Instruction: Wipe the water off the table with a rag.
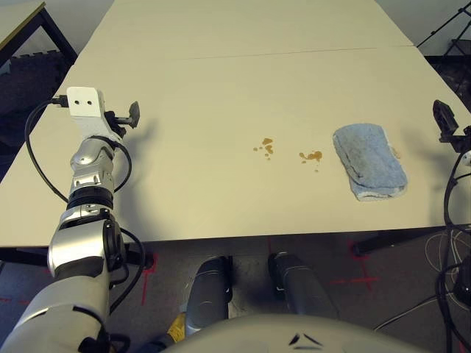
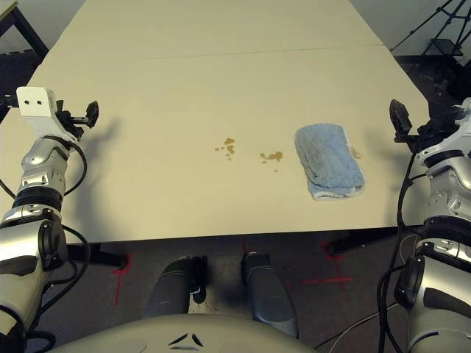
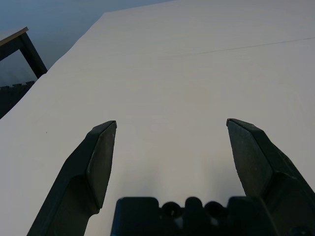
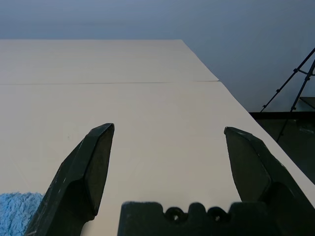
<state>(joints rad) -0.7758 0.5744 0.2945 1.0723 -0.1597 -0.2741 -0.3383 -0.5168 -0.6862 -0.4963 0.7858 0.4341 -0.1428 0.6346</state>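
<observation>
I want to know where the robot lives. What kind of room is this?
Probably a lab or workroom, not a home. The robot stands at a big plain table with loose cables hanging beside it, a tripod in the corner, and red tape marks on the floor.

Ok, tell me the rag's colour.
Light blue with a whitish edge; the rag shows best in the right eye view.
</observation>
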